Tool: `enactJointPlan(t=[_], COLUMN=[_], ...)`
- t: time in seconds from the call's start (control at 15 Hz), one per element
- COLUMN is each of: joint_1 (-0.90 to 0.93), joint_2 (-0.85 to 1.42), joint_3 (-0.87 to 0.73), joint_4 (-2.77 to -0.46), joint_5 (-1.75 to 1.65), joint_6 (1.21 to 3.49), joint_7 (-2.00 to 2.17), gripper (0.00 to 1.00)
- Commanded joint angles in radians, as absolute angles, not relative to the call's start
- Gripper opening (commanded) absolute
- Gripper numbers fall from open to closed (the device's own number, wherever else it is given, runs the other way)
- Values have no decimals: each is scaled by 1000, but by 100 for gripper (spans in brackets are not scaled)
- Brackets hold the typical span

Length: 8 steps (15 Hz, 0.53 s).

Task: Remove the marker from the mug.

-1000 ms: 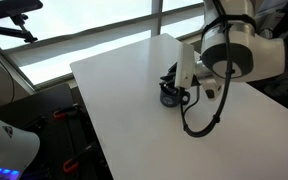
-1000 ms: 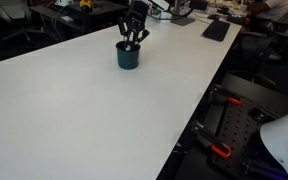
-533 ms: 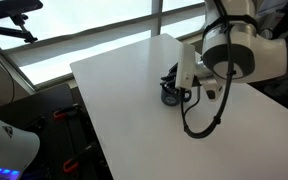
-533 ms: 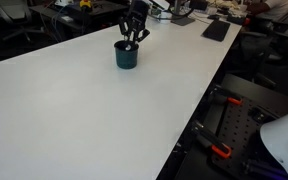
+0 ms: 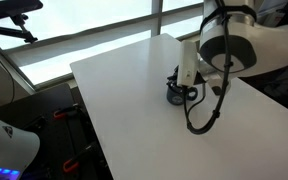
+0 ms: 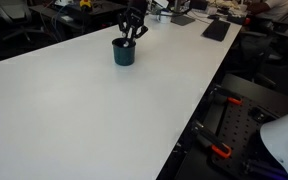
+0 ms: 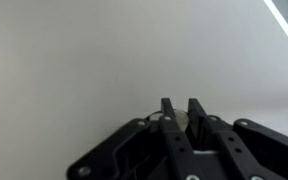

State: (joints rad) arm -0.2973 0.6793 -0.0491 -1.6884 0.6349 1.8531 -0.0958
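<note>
The dark mug [image 6: 123, 54] stands on the white table [image 6: 94, 110] towards its far end; it also shows in an exterior view [image 5: 174, 98]. My gripper [image 6: 128, 38] hangs tilted over it with its fingertips down in the mug's mouth [image 5: 178, 86]. In the wrist view the two fingers [image 7: 181, 104] stand close together with only a thin gap, and the marker's pale end [image 7: 156, 115] shows between them. The rest of the marker is hidden between the fingers and inside the mug.
A dark keyboard [image 6: 216, 30] and desk clutter lie beyond the mug at the far end. The table edge [image 6: 199, 110] drops to floor gear on one side. A window runs along the table's far side [image 5: 84, 45]. A black cable [image 5: 199, 120] hangs from the wrist.
The gripper and the mug have shifted together a little towards the far end of the table. The fingers stay close together.
</note>
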Motion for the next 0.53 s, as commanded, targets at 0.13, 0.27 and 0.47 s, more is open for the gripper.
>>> enactJointPlan(t=[0.13,0.27,0.47], joint_1=[-263,-259,-254], joint_2=[539,507,447], joint_3=[-58,-57,-57], joint_4=[-1840,-1874,-1936], joint_5=[636,637,642], joint_6=[2013,2047,2112], joint_7=[-116,-118,-130], gripper=[5,5,5])
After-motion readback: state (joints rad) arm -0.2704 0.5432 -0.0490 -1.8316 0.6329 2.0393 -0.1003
